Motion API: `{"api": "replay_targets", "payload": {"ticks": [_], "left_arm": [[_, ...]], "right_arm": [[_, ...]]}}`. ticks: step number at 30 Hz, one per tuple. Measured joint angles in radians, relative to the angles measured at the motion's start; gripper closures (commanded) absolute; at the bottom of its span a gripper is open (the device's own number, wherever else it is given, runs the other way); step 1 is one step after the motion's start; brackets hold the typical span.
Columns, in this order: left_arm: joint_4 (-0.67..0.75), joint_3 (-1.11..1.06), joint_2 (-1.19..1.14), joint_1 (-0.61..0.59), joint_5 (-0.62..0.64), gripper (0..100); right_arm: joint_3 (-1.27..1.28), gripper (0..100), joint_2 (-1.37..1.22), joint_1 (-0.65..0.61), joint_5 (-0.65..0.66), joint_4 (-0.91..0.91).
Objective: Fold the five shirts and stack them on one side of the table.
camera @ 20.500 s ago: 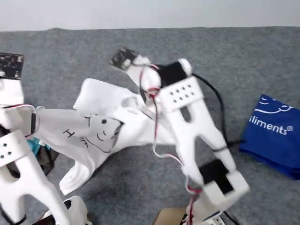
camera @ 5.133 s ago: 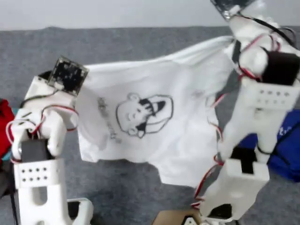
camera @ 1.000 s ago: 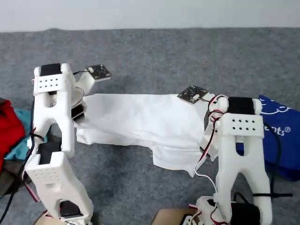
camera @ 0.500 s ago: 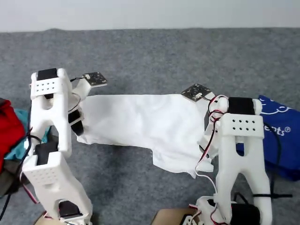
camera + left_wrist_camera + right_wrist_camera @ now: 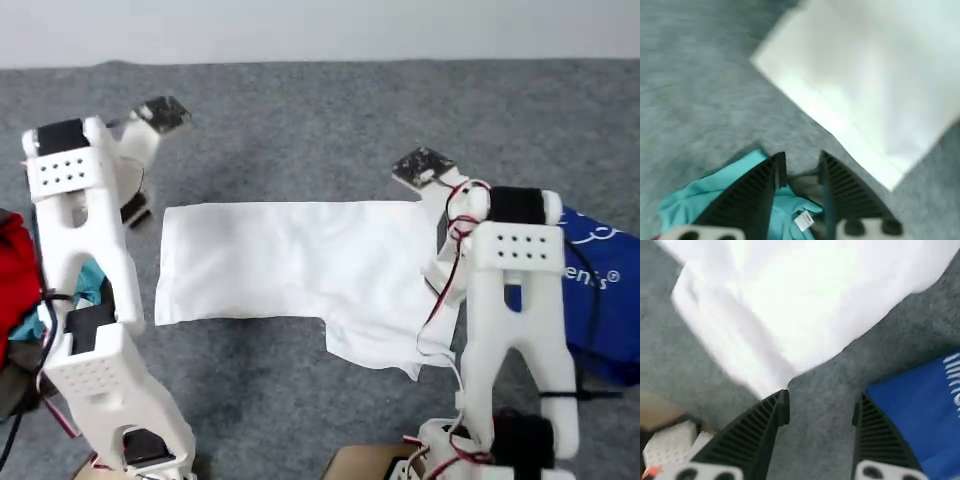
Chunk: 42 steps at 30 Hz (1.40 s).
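White shirt (image 5: 290, 260) lies flat on bench (image 5: 330, 110). My L pincer (image 5: 799, 170) & R pincer (image 5: 821, 412) both released, empty, one at each end; blue shirt (image 5: 600, 300) beside R.

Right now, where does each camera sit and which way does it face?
High view: fixed above the table, looking down on white shirt, blue shirt, left arm, right arm.
Left wrist view: on the left arm, facing down past the open left gripper at white shirt and teal shirt.
Right wrist view: on the right arm, facing down past the open right gripper at white shirt and blue shirt.
Shared: all three show the white shirt; high and right wrist, the blue shirt.
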State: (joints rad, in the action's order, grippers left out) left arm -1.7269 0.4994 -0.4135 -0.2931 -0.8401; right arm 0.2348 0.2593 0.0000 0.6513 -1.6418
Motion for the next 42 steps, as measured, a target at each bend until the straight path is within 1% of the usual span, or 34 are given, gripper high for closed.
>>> {"api": "replay_targets", "payload": {"ticks": [3,6,9,12,15,18,22,26,28,35,39,42], "left_arm": [[0.000,0.049,0.000,0.051,0.091,99],[-0.003,0.035,0.000,0.120,0.193,99],[0.052,-0.018,-0.026,0.164,0.270,99],[0.132,-0.060,-0.110,0.166,0.324,99],[0.186,-0.060,-0.215,0.166,0.334,99],[0.215,-0.038,-0.315,0.152,0.339,99],[0.222,0.074,-0.423,0.106,0.344,99],[0.212,0.213,-0.509,0.091,0.345,99],[0.172,0.290,-0.542,0.089,0.345,99],[0.011,0.569,-0.565,0.086,0.341,99],[0.002,0.664,-0.565,0.107,0.341,99],[0.002,0.675,-0.565,0.118,0.341,99]], "right_arm": [[0.000,92.0,-0.061,-0.014,-0.080,0.127],[0.000,97.6,-0.146,-0.063,-0.157,0.255],[0.000,98.2,-0.236,-0.109,-0.176,0.377],[0.000,98.3,-0.342,-0.132,-0.180,0.496],[-0.008,98.3,-0.457,-0.124,-0.181,0.591],[-0.092,98.3,-0.574,-0.101,-0.181,0.621],[-0.244,98.3,-0.720,-0.040,-0.181,0.621],[-0.410,98.3,-0.825,-0.018,-0.181,0.540],[-0.479,98.3,-0.847,-0.017,-0.181,0.479],[-0.620,98.3,-0.850,-0.023,-0.181,0.255],[-0.635,98.3,-0.787,-0.064,-0.181,0.153],[-0.635,98.3,-0.701,-0.092,-0.181,0.095]]}}
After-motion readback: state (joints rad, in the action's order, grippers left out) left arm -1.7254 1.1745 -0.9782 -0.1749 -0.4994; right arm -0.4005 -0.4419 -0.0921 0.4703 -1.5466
